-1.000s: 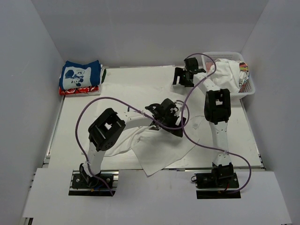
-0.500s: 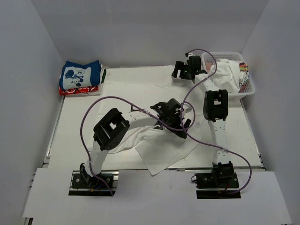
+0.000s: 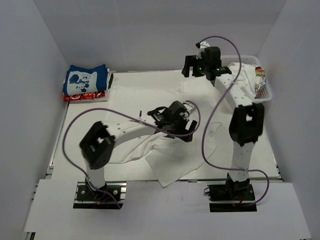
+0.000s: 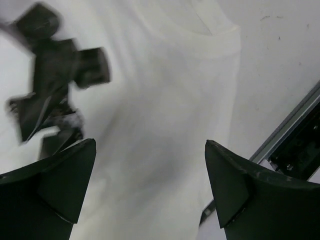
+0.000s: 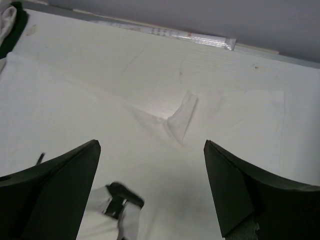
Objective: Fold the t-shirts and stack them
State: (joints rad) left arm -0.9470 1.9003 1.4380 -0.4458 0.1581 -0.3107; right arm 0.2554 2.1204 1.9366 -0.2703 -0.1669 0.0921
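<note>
A large white t-shirt [image 3: 172, 165] with a black print lies partly spread and rumpled on the table. My left gripper [image 3: 181, 124] hovers open over its middle; in the left wrist view [image 4: 150, 145] only white cloth [image 4: 165, 100] shows between the fingers. My right gripper [image 3: 192, 67] is raised at the back of the table, open and empty [image 5: 151, 145], looking down on the shirt and a small folded-up flap [image 5: 182, 117]. A folded blue tee with white print [image 3: 86, 79] lies on a red patterned one [image 3: 82, 96] at the back left. No pink tee shows.
A white basket [image 3: 265, 95] at the back right holds more white cloth [image 3: 245, 77], with a colourful print [image 3: 260, 72] at its edge. The table's metal edge rail [image 4: 292, 140] lies close to the shirt's front side. Purple cables loop above both arms.
My right arm has risen and stretched up toward the back. My left gripper has shifted slightly back and left above the shirt. The shirt's right part now lies flatter.
</note>
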